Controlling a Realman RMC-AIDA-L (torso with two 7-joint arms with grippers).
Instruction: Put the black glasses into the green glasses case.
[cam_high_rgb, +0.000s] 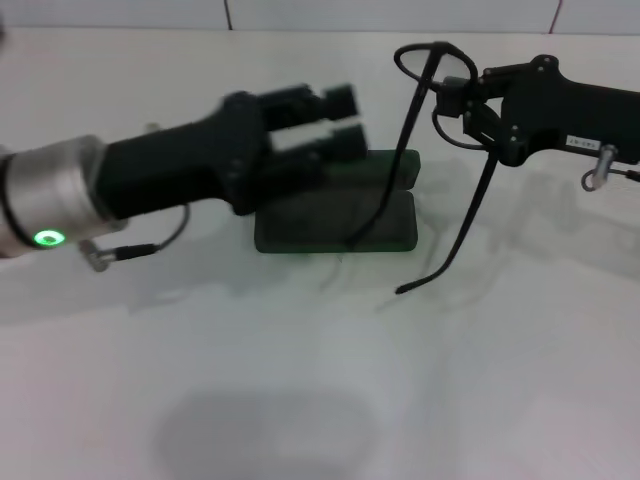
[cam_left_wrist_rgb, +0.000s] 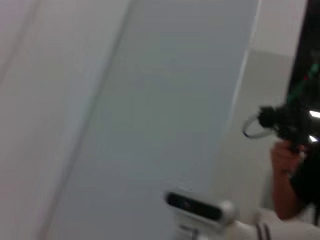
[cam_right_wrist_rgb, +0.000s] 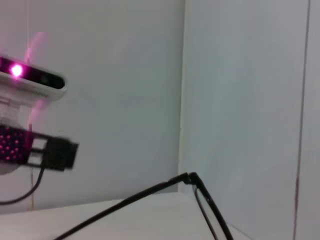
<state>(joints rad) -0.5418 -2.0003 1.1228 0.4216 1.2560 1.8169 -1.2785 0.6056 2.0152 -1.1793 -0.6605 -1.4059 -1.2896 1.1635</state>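
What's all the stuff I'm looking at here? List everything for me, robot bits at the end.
black glasses: one pair, thin black frame, held up in the air at the right, temple arms hanging down toward the case and table.
green glasses case: one, dark green, lying on the table in the middle, partly hidden behind the left gripper; whether it is open I cannot tell.
table: one, white, under everything.
wall: white tiles behind the table.
left gripper: one, black, on a silver arm with a green light, reaching in from the left above the case, jaws apart, holding nothing.
right gripper: one, black, at the upper right, jaws closed on the glasses frame.
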